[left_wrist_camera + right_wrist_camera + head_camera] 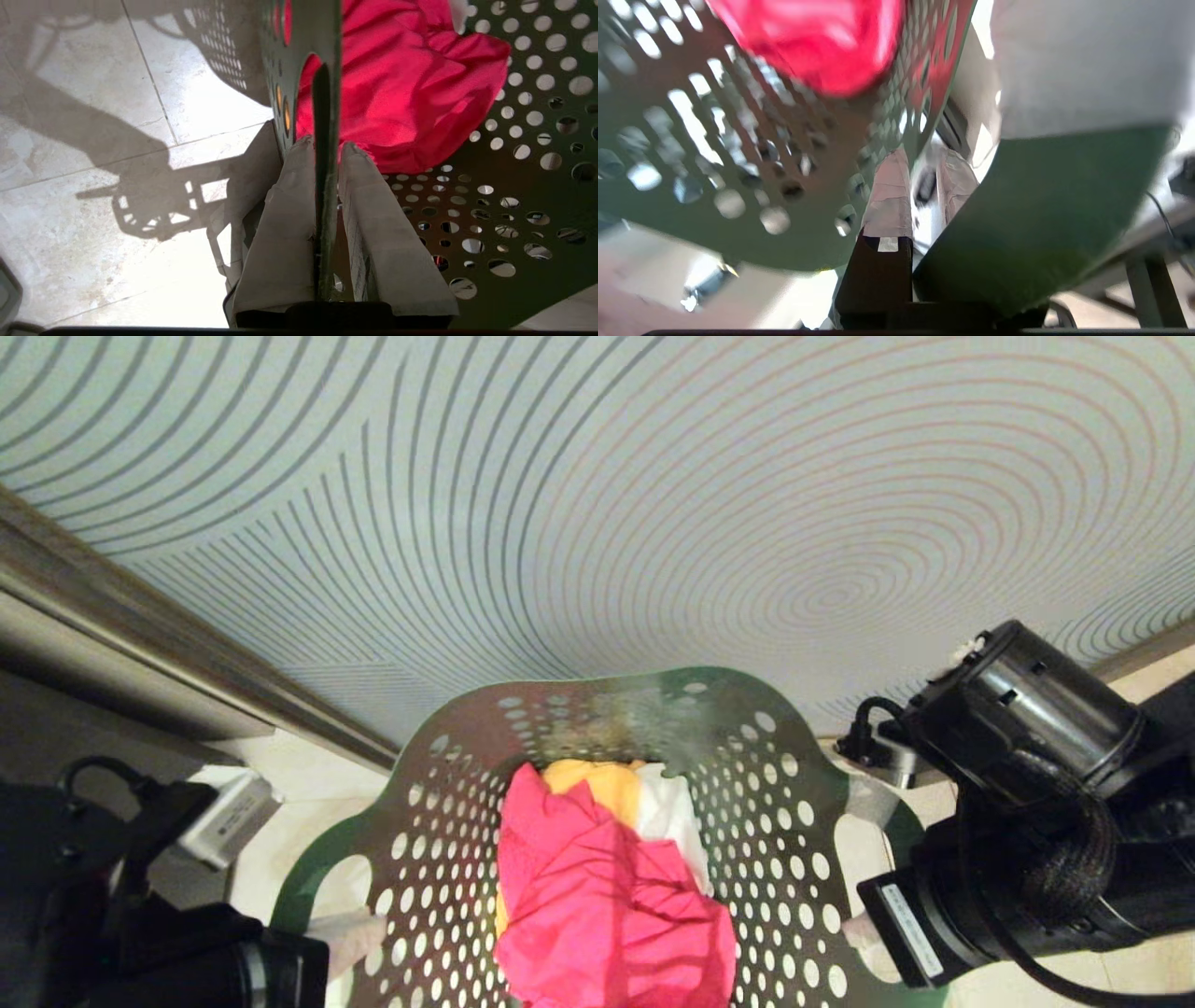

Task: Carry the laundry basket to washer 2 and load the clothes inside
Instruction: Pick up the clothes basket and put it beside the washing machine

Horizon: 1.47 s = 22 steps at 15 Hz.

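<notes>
A green laundry basket (794, 859) sits between both arms, holding pink-red, orange and white clothes (607, 896). The left gripper (322, 147) pinches the basket's wall; the right gripper (920, 161) clamps its opposite rim. A wrist label is unreadable; the basket's near edge is cut off.

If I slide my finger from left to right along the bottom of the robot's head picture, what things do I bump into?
Left gripper pinching the basket's left handle → green laundry basket wall with holes → pink-red garment inside → holey wall again → right gripper on the right handle.
</notes>
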### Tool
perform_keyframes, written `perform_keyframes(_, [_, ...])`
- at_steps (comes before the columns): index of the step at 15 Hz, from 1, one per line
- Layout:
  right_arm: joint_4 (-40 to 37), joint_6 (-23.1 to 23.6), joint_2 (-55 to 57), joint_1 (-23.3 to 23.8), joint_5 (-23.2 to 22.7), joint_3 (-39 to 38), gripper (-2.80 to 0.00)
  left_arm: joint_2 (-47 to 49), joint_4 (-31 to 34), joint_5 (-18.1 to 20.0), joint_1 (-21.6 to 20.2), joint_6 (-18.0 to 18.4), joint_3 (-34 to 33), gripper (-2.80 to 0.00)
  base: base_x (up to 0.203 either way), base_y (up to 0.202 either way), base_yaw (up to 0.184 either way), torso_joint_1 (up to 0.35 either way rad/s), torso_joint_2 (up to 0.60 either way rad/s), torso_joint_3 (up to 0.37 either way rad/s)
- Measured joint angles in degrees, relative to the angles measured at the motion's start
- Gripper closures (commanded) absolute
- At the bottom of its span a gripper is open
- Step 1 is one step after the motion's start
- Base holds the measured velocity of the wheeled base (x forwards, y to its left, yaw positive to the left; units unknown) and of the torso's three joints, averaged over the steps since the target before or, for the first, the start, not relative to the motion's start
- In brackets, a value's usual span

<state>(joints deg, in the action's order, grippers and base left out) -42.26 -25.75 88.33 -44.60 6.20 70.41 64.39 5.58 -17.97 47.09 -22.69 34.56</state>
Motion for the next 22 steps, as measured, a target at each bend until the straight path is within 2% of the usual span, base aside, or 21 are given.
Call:
perform_keyframes(7, [3.02,-0.29,7.17,-0.43,0.08,7.56,0.0,1.81,-0.46,-0.02,3.82,0.12,0.91,0.0,0.0,0.0,0.0,0.003,0.0,0.203])
perform_keyframes(22, [2.8,-0.22,9.83,-3.8,0.19,7.33,0.0,2.34,0.09,-0.22,4.26,0.15,0.24,0.0,0.0,0.0,0.0,0.001,0.0,0.203])
